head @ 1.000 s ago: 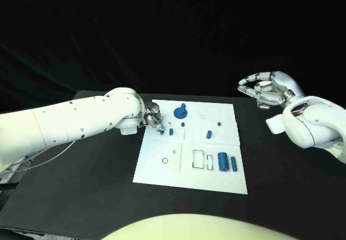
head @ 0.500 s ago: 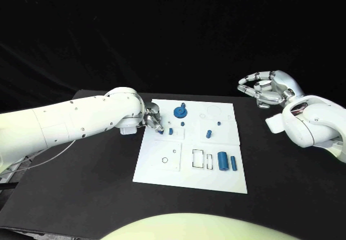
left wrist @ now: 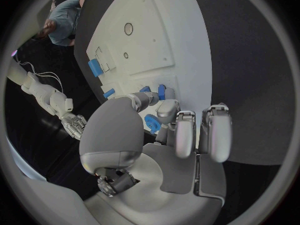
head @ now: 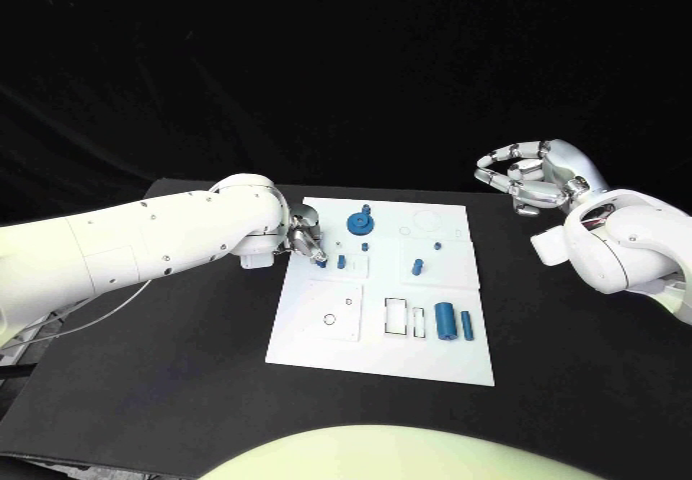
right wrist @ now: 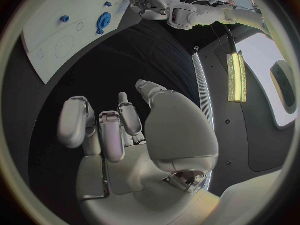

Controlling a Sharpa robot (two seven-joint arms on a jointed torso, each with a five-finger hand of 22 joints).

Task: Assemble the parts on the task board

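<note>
The left hand pinches a small blue peg at the task board; keep it upright, lower gently. The right hand, fingers curled on nothing, waits off-board.

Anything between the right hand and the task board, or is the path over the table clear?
Nothing visible blocks it. The right hand hovers off the far right corner of the task board, holding nothing, with only bare black table between. The left hand works at the board's opposite, left edge by a small blue part.
</note>
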